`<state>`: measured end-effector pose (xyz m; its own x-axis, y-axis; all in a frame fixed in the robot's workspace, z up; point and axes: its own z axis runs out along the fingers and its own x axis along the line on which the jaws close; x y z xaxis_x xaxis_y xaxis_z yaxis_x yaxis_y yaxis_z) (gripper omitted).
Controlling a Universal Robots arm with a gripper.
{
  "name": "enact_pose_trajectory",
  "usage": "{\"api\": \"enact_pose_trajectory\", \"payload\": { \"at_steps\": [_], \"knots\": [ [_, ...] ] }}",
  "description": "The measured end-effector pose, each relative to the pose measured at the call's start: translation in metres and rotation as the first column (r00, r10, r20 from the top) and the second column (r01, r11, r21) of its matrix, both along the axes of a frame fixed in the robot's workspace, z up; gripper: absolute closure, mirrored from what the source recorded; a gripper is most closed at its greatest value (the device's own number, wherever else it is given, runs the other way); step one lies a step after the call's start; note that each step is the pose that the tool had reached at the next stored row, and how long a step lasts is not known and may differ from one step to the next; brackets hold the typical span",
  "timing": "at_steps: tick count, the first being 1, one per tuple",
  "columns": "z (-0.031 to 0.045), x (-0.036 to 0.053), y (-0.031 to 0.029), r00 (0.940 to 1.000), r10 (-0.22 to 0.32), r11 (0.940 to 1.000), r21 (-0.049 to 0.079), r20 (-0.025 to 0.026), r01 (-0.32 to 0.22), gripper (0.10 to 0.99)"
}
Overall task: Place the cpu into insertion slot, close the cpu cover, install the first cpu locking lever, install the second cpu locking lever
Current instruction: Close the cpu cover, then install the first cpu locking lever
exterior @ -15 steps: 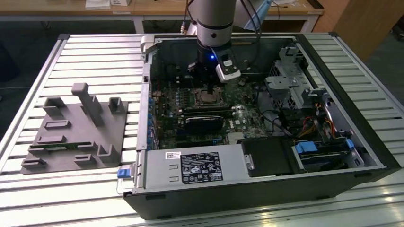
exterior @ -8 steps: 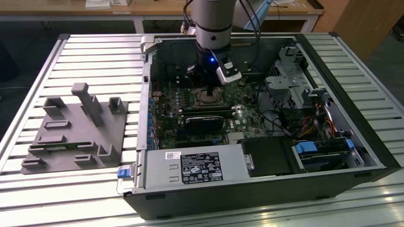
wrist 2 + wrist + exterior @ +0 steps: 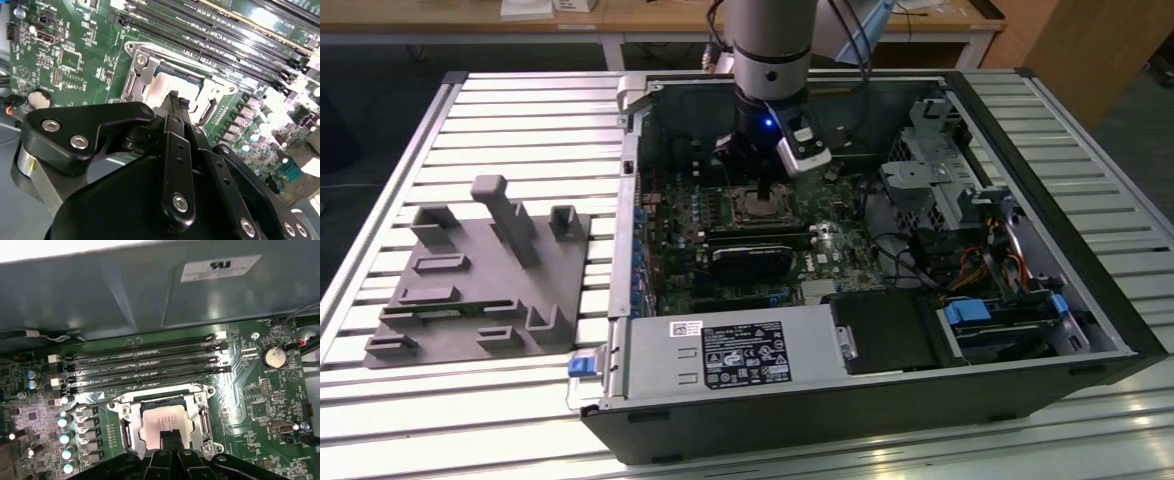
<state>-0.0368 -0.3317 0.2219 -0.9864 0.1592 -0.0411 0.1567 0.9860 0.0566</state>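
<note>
The cpu (image 3: pixel 162 420), a dull silver square, lies in the insertion slot (image 3: pixel 758 205) on the green board inside the open case. The cpu cover (image 3: pixel 200 415), a thin silvery frame, lies flat around the chip, and the chip's top shows through its window. A thin metal lever rod (image 3: pixel 95 404) runs out from the socket's corner. My gripper (image 3: pixel 170 436) hangs right over the chip's near edge with its two black fingers pressed together and nothing between them. In the second wrist view the gripper (image 3: pixel 176 97) ends just above the cpu (image 3: pixel 167 85) and the cover (image 3: pixel 137 75).
Long black memory slots (image 3: pixel 145 370) run beside the socket, with a coin battery (image 3: pixel 274 356) nearby. A black card (image 3: pixel 750 255), a grey labelled box (image 3: pixel 734 355) and a drive cage (image 3: pixel 947 170) crowd the case. A grey fixture (image 3: pixel 480 270) stands at the exterior view's left.
</note>
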Motion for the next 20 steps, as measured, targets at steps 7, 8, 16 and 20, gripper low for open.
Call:
{"api": "enact_pose_trajectory", "payload": {
  "at_steps": [7, 8, 16, 20],
  "knots": [
    [0.0150, 0.0000, 0.0000, 1.0000, 0.000, 1.0000, 0.002, 0.0000, 0.000, 0.980],
    [0.0157, 0.0001, 0.0000, 1.0000, 0.000, 1.0000, 0.002, 0.0001, 0.000, 0.980],
    [0.0158, 0.0000, 0.0000, 1.0000, 0.000, 1.0000, 0.002, 0.0004, 0.000, 0.980],
    [0.0158, 0.0000, 0.0000, 1.0000, 0.000, 1.0000, 0.002, 0.0004, 0.000, 0.980]
  ]
}}
